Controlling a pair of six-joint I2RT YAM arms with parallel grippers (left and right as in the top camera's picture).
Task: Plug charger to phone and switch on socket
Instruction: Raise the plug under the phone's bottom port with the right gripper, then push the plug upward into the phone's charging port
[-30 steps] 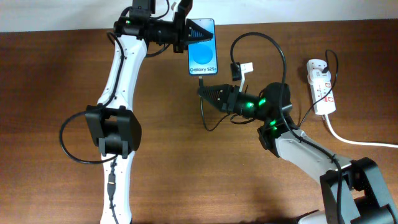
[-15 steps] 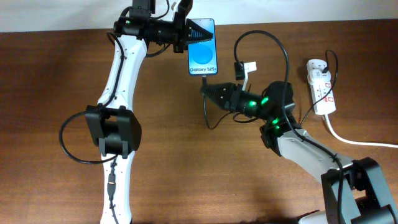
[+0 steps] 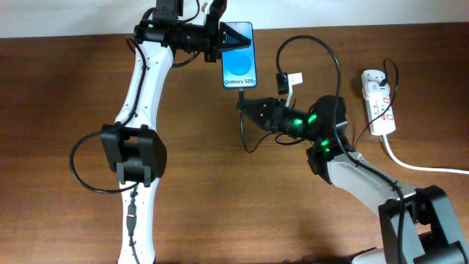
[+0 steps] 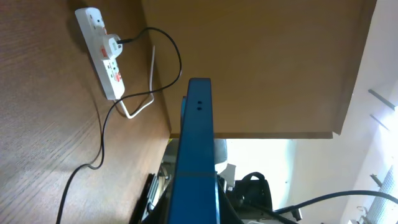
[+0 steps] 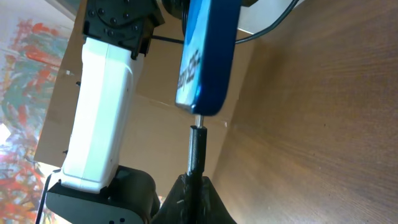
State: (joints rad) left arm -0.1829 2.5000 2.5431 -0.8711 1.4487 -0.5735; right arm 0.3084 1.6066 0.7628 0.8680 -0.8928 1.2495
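The phone (image 3: pixel 239 64) is held up over the table, blue oval and "Galaxy" text on its screen. My left gripper (image 3: pixel 220 40) is shut on its top end; in the left wrist view the phone (image 4: pixel 198 155) shows edge-on between the fingers. My right gripper (image 3: pixel 244 105) is shut on the charger (image 5: pixel 197 149) plug tip, which points straight into the phone's bottom port (image 5: pixel 198 115) and meets it. The black cable (image 3: pixel 322 51) loops to a white plug block (image 3: pixel 371 75) on the socket (image 3: pixel 379 103) at the right.
The white piece right of the phone is part of my right gripper's camera mount. The socket's thick white cord (image 3: pixel 418 166) runs off the right edge. The table's far edge is just behind the phone. A loop of cable (image 3: pixel 245 136) lies on the wood below the phone.
My right gripper has moved the plug tip slightly up and right towards the phone's bottom end. The left arm and phone have not moved.
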